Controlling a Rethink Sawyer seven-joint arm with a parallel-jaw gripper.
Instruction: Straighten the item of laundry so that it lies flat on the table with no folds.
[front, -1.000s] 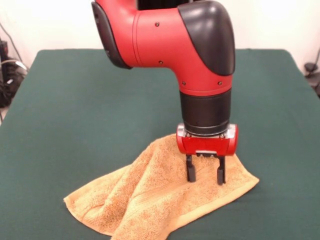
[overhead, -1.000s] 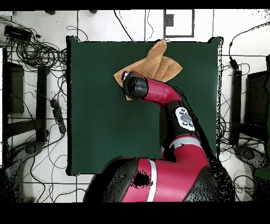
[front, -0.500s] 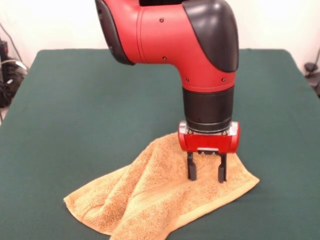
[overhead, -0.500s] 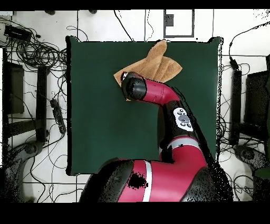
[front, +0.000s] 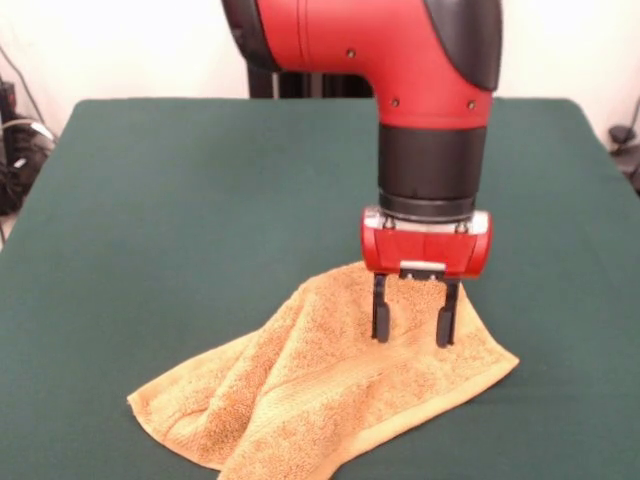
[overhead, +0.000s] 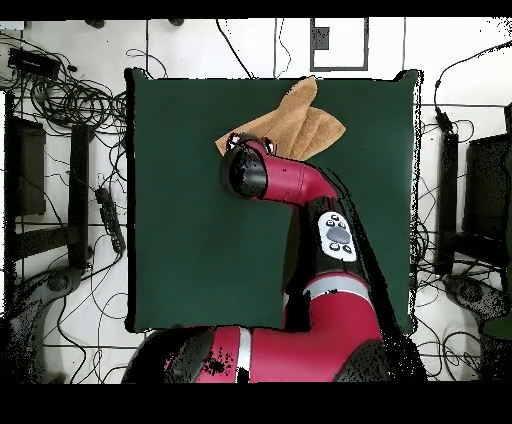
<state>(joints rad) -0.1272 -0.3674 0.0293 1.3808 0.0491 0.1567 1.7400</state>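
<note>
The orange-tan terry-cloth towel (front: 330, 390) lies rumpled near the front edge of the dark green cloth-covered table (front: 180, 200) in the front view, about midway across. Its pile is looped and coarse. At the left a flat corner rests on the cloth; toward the middle a raised fold runs diagonally up to a peak beneath the arm, with a second layer lapping over the lower edge. A smoother woven band follows the near-right border. The right corner lies flat and pointed.

The red and black gripper (front: 410, 325) hangs at a tilt over the towel's high part. Its two black fingers (front: 380, 318) stand spread apart, released, clasping nothing; whether the tips touch the pile cannot be told.

In the overhead view the towel (overhead: 305, 125) sits by the table's (overhead: 180, 250) top edge, partly covered by the glossy red arm (overhead: 290, 185).
</note>
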